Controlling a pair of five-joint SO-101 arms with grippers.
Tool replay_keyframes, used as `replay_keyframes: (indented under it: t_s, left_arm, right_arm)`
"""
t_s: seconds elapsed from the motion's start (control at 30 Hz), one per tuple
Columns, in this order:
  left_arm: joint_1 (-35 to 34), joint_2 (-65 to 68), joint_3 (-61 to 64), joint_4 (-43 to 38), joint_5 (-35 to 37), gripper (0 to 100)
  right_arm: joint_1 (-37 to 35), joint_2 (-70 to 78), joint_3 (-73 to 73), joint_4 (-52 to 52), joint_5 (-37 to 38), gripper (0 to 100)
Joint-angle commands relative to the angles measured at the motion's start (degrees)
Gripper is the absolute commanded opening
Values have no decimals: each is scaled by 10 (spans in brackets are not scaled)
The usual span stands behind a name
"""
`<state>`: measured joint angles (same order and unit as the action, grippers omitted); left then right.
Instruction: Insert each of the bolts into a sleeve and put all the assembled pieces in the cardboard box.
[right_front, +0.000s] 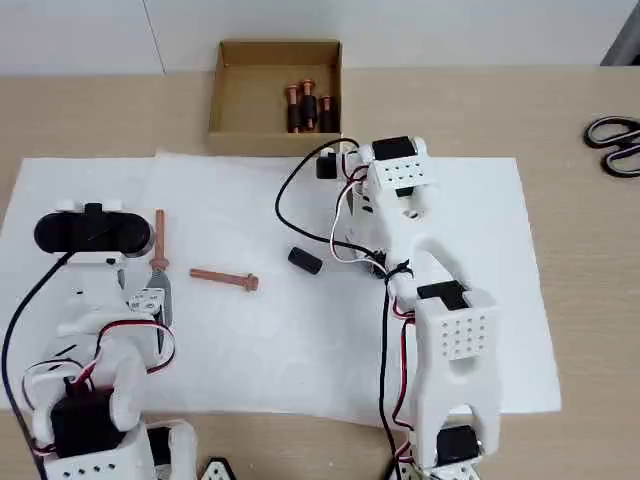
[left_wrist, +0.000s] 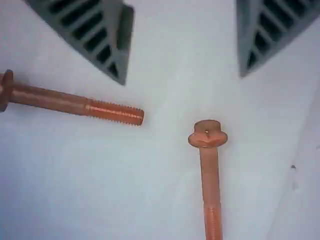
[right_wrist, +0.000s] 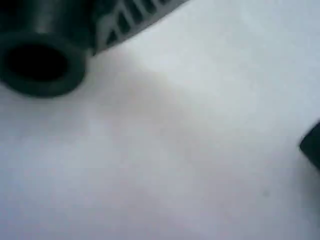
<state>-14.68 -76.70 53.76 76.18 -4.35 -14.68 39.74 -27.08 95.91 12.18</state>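
three finished pieces (right_front: 308, 108) are already in the box (right_front: 232, 95) at the far edge of the worktop (right_front: 100, 110), bunched toward its right side. two bare bolts are lying on the white sheet (right_front: 480, 220): one bolt (right_front: 225, 279) flat and crosswise in front of the left arm, the other bolt (right_front: 160, 232) pointing away from that arm, just beside its pincer. left pincer (left_wrist: 181, 75) is released, jaws spread wide over the sheet with nothing in it, and in the left wrist view both bolts lie just past its fingertips (left_wrist: 117, 70), heads and threads plain to see. a loose sleeve (right_front: 306, 261) lies on the sheet between the two arms. another sleeve (right_front: 326, 164) is right at the tip of the right pincer (right_front: 343, 156), well short of the box, open end facing the right wrist camera; can't tell if that pincer is clenched on it or just next to it. scissors (right_front: 614, 145) sit on the bare worktop off to the right, well apart from everything.
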Motion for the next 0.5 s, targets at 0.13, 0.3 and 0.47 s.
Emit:
replay_keyframes:
  t_s: [0.13, 0.3, 0.47]
  left_arm:
    - [-1, -2, -3, -7, -5, 138]
    - [-1, -2, -3, -7, -5, 138]
    - [-1, -2, -2, -6, -5, 138]
  right_arm:
    - [6, 0, -11, -14, -1, 125]
    - [5, 5, -11, -22, 0, 126]
    - [3, 0, -11, -21, 13, 176]
